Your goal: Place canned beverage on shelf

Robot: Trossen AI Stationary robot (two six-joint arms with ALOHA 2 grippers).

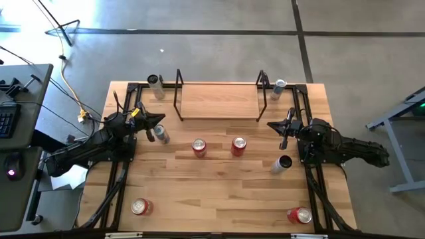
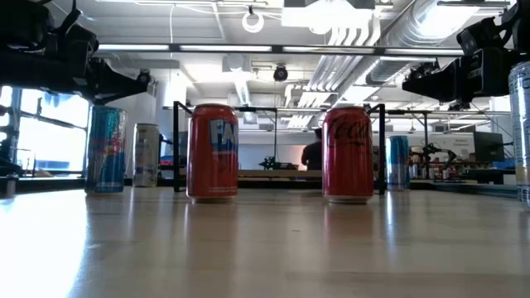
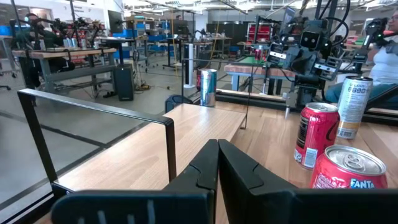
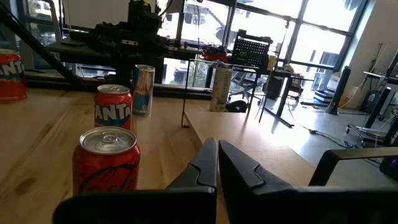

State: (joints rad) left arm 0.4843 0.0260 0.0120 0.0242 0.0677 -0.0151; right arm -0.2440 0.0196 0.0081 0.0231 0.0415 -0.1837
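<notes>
The shelf, a light-wood plank with black rod frames at both ends, stands at the table's far middle; its plank also shows in the left wrist view and the right wrist view. A red Fanta can and a red Coca-Cola can stand upright just in front of it. My left gripper is shut and empty above the table by the shelf's left end, next to a slim blue-silver can. My right gripper is shut and empty by the shelf's right end.
Slim cans stand at the far left and far right corners, and another near my right arm. Red cans stand at the near left and near right. Black rails run along both table sides.
</notes>
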